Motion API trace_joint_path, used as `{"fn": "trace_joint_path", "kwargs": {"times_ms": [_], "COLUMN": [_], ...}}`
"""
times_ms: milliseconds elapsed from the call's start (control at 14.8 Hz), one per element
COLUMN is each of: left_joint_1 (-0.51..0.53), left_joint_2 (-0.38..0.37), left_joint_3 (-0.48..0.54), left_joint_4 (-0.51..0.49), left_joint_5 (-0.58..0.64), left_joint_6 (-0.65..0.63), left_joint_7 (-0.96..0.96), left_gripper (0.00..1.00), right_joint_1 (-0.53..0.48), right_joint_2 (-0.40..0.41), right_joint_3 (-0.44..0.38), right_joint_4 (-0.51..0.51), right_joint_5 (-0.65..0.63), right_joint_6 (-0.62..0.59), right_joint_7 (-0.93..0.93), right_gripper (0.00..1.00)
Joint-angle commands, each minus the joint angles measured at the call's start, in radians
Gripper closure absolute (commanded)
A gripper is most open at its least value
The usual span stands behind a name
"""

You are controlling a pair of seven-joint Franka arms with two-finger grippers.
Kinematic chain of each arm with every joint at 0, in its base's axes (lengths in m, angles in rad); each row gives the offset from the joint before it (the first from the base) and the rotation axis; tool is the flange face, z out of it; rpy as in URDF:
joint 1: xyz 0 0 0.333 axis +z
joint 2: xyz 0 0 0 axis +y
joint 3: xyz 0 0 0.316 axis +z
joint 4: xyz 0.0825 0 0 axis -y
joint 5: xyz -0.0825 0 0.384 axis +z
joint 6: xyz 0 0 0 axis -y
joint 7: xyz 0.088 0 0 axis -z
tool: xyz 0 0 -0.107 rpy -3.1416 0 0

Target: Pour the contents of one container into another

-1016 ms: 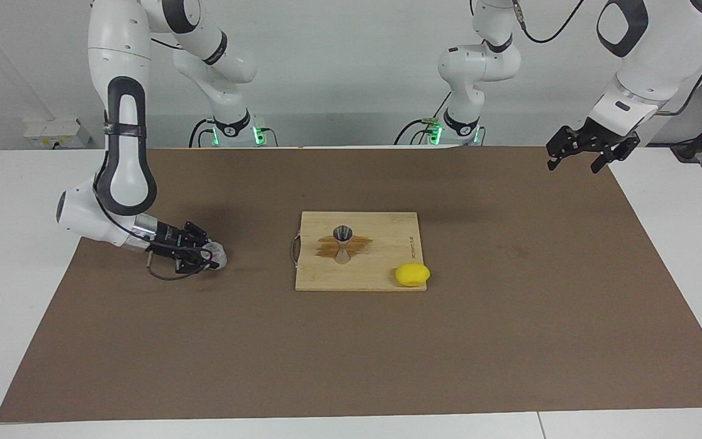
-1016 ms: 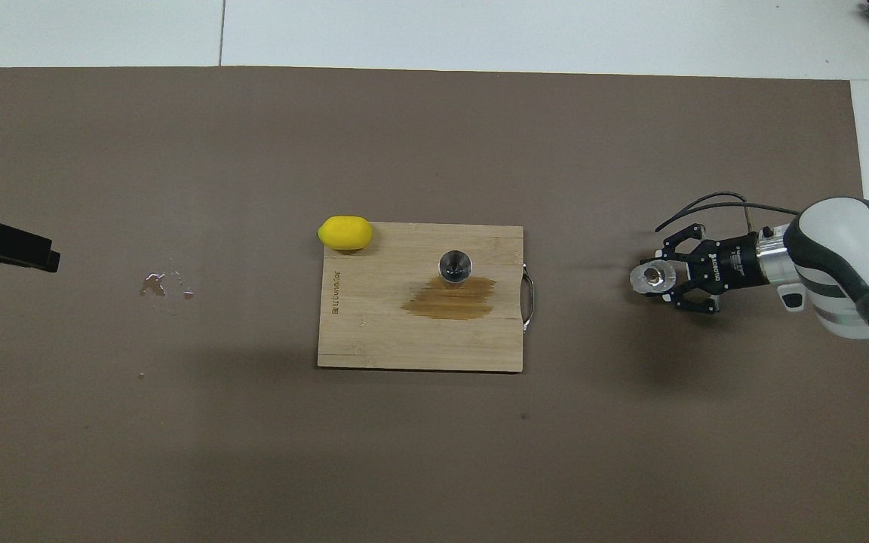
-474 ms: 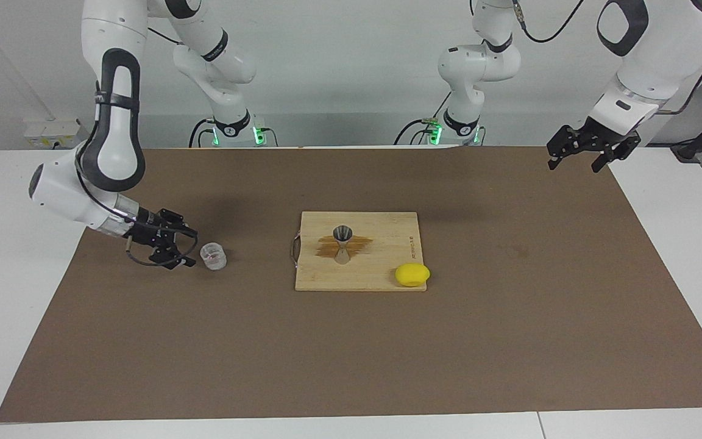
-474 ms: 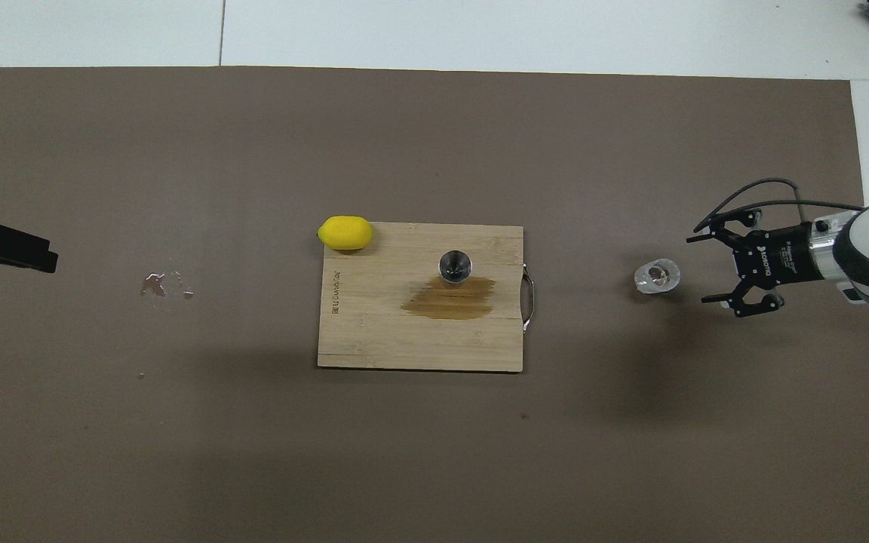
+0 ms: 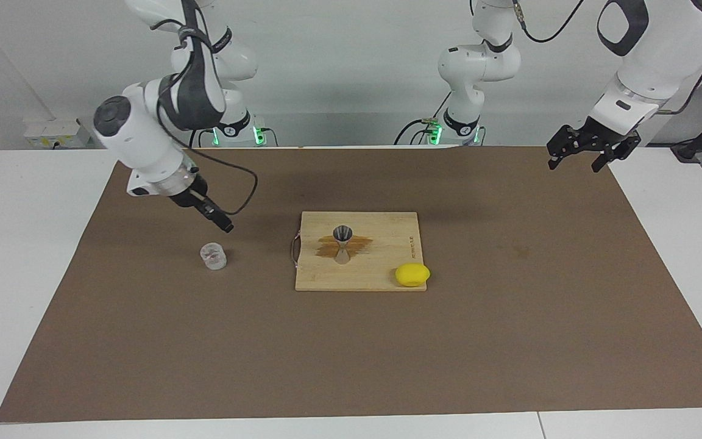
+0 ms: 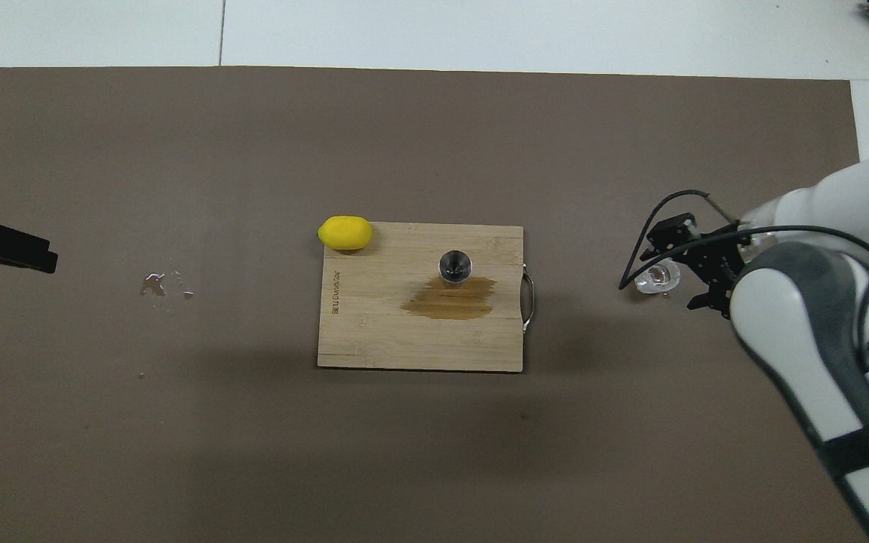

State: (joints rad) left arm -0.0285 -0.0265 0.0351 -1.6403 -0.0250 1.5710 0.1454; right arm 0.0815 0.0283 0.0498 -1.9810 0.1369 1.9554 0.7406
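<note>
The clear glass cup (image 5: 212, 256) stands upright on the brown mat toward the right arm's end; it also shows in the overhead view (image 6: 657, 277). The metal jigger (image 5: 343, 241) stands upright on the wooden cutting board (image 5: 387, 268), and shows in the overhead view (image 6: 455, 266) on the board (image 6: 374, 339). My right gripper (image 5: 224, 225) is open and empty, raised over the mat beside the cup, apart from it; the overhead view shows it too (image 6: 687, 265). My left gripper (image 5: 576, 157) waits open and empty, raised over the mat's edge at the left arm's end.
A yellow lemon (image 5: 412, 274) lies at the board's corner toward the left arm's end. A brown wet stain (image 6: 449, 298) spreads on the board beside the jigger. A small clear spill (image 6: 167, 285) sits on the mat toward the left arm's end.
My right gripper let go of the glass cup, drew back from it, then rose and swung up above the mat. The cup stays standing. The left arm has not moved.
</note>
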Motion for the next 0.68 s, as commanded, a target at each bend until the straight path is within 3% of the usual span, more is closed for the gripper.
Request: {"fn": "trace_joint_path", "kwargs": {"times_ms": [0,271,610], "left_joint_1": [0.01,0.01,0.01], "left_joint_2": [-0.012,-0.012,-0.012], "left_joint_3": [-0.009,-0.009,-0.007], "left_joint_4": [0.004,-0.001,-0.001], "left_joint_5": [0.016,0.017,0.017], "left_joint_6": [-0.014,-0.013,-0.011], "left_joint_7": [-0.006,-0.006,-0.006], "left_gripper": [0.0,0.0,0.0], "right_joint_1": [0.04,0.015,-0.054], "right_joint_2": [-0.008,-0.002,-0.004], "right_joint_3": [0.001,-0.005,-0.011], "right_joint_4": [0.046,0.209,0.382], "right_joint_5": [-0.134,-0.192,-0.177], "right_joint_6": [-0.018,-0.148,-0.327], "right_joint_7": [-0.148,-0.371,-0.409], "right_gripper": [0.0,0.0,0.0]}}
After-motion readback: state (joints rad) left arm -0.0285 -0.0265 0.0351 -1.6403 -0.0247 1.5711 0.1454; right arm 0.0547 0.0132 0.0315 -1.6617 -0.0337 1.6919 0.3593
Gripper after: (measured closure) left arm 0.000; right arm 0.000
